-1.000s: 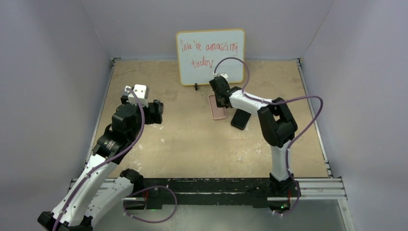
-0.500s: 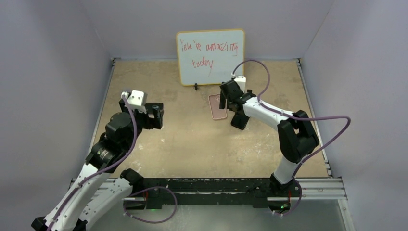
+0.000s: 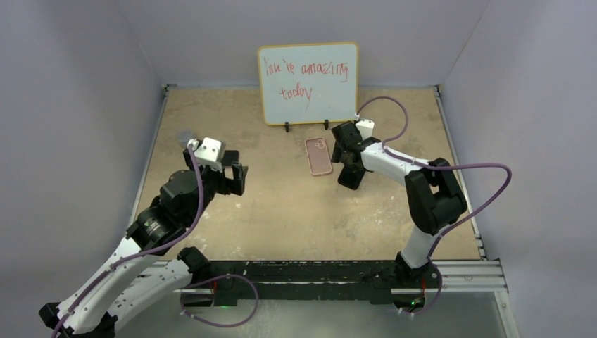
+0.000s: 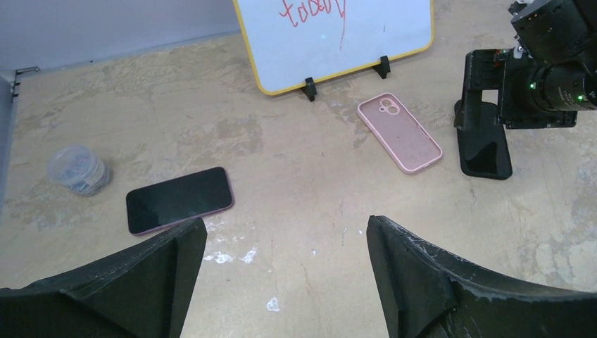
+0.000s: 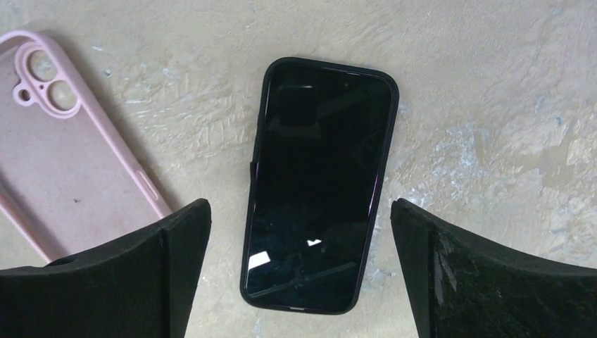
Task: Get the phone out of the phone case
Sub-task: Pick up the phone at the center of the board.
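Phone [image 5: 320,186] in its black case [image 5: 255,176] lies flat, screen up, on the table [image 3: 281,211] right of centre, about midway between the near and far sides. The right gripper [image 5: 299,211] hangs straight above it, fingers spread wide to either side and touching nothing. An empty pink case [image 5: 77,148] lies just left of it, apart, near the whiteboard [image 3: 308,82]. The left gripper [image 4: 285,227] hovers at the left, released. Beyond it lie a second phone [image 4: 179,199] and a clear tub [image 4: 77,169].
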Controlling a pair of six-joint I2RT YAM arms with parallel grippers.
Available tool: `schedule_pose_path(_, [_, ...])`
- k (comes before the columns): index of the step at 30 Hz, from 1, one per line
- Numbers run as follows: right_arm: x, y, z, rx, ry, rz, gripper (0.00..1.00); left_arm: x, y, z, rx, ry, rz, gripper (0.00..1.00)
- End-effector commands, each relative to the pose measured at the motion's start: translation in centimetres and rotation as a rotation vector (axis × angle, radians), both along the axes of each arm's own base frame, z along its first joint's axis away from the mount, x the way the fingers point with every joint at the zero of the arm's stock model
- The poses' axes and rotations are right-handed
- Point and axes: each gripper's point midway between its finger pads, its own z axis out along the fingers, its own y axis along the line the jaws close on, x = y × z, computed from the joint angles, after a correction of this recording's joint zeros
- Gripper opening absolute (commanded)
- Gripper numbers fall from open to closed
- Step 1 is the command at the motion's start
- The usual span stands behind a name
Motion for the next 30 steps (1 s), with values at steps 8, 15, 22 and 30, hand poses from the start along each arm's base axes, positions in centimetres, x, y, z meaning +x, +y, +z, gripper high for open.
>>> schedule_pose_path(8, [0.4, -1.5, -2.9, 0.061, 0.046, -0.067, 0.99, 0.1, 1.1, 0.2, 0.003, -0.022, 0.043, 0.88])
schedule_pose_path(15, [0.0, -1.2, -5.5, 0.123, 0.098, -0.066, 0.95, 0.4, 1.1, 0.0, 0.011, -0.011, 0.049, 0.88])
schedule_pose_path(22, [-0.6, -1.3, -6.1, 0.119, 0.109, -0.041, 0.77, 1.1, 0.7, -0.4, 0.020, 0.014, 0.046, 0.88])
schedule_pose_path(30, [0.0, -1.5, -3.4, 0.078, 0.037, 0.065, 0.44, 1.9, -1.4, -1.0, -0.077, 0.095, -0.039, 0.88])
